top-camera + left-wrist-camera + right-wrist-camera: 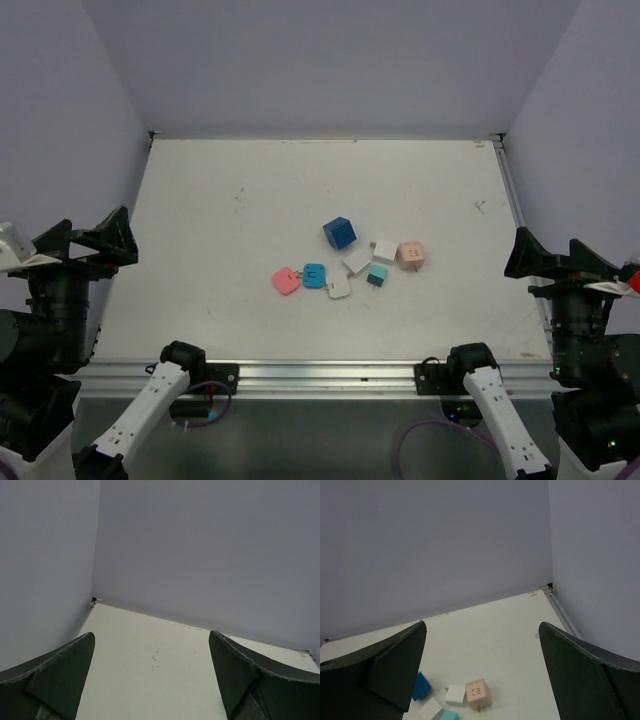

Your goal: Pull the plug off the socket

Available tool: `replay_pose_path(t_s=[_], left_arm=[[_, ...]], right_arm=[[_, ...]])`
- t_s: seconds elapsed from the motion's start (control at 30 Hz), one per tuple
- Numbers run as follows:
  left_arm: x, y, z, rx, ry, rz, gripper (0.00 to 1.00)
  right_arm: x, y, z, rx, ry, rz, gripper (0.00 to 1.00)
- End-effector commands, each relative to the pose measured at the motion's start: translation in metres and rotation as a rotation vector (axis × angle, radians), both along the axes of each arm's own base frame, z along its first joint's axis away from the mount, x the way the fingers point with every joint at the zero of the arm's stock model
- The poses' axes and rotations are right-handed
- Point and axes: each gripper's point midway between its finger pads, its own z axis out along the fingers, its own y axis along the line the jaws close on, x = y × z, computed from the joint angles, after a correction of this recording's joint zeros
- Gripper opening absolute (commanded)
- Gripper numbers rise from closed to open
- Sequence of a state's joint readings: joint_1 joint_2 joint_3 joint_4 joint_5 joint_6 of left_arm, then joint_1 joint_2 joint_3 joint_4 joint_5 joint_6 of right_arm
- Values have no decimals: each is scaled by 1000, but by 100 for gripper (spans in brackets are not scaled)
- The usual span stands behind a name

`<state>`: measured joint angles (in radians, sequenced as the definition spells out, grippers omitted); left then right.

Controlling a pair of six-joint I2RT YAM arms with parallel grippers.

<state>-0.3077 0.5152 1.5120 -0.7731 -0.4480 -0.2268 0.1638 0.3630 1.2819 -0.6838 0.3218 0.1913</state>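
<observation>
**Lilac-grey booth around a white table**

The white table (pixel 250 230) fills the middle of the top view. Its surface is matt and lightly scuffed, with a small dark mark (pixel 480 206) toward 2 o'clock. Three plain lilac-grey walls close it in: the back wall (pixel 330 60) at 12 o'clock, the left wall (pixel 60 120) at 9 o'clock and the right wall (pixel 590 130) at 3 o'clock. A metal strip (pixel 513 210) runs along the table's right edge. An aluminium rail (pixel 320 376) crosses its near edge at 6 o'clock. The light is soft and even, and the shadows are faint.
</observation>
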Motion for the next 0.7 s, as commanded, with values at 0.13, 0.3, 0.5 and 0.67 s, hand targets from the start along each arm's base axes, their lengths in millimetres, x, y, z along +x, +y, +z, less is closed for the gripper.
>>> replay_pose_path(t_s=[0.13, 0.3, 0.5, 0.67], left_arm=[[16, -20, -10, -14, 15, -80, 100], [21, -24, -15, -16, 26, -95, 99], [26, -27, -19, -15, 36, -101, 99], [32, -33, -23, -14, 42, -123, 99]], right_arm=[[1, 0, 7, -16, -45, 3, 99], [3, 3, 2, -26, -42, 20, 99], [5, 6, 3, -40, -47, 35, 99], [6, 6, 2, -46, -43, 35, 99]])
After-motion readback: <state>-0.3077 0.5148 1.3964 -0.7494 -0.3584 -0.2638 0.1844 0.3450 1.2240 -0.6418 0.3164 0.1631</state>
